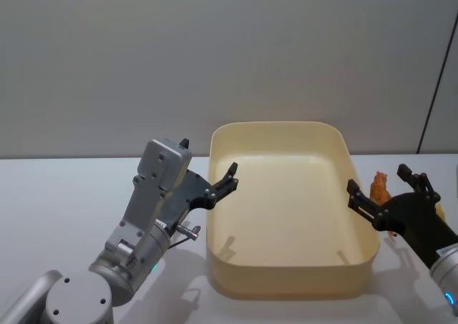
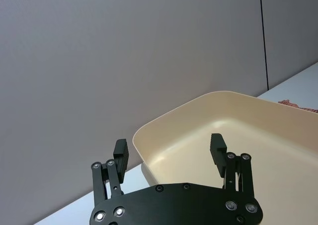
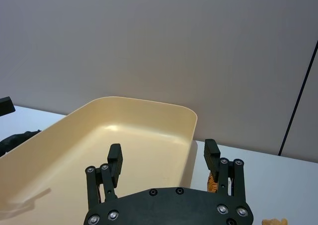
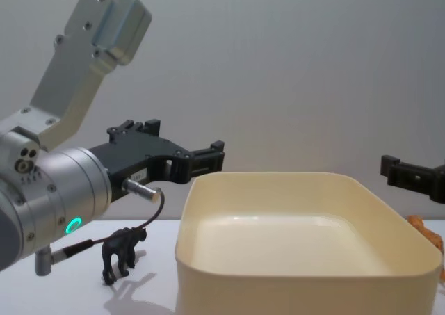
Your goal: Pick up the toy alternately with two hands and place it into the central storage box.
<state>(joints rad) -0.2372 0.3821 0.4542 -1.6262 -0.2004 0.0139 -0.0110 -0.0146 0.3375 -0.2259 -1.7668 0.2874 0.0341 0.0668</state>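
— How does the left gripper [image 1: 209, 155] stand?
— Its two black fingers are spread wide and grip nothing. It hangs in the air at the left side of the cream-yellow storage box [image 1: 279, 126], near the far left corner. In the chest view it is clearly above the rim and touches neither wall nor floor of the box.
— And the right gripper [image 1: 377, 178]?
— Also wide open, with nothing clamped. It sits just outside the box's right wall, fingers pointing toward the far side of the table [image 1: 57, 195].
— Where is the toy?
— An orange toy animal [image 1: 378, 187] stands on the table just beside the right wall of the box. From the head view it appears between the right gripper's fingertips. The chest view, though, shows the fingers higher than the toy, so they are apart from it.
— Any other toy?
— A black toy animal [image 4: 119, 252] stands upright on the table to the left of the box, beneath the silver left arm [image 4: 55, 183] with its green ring light. Nothing touches it.
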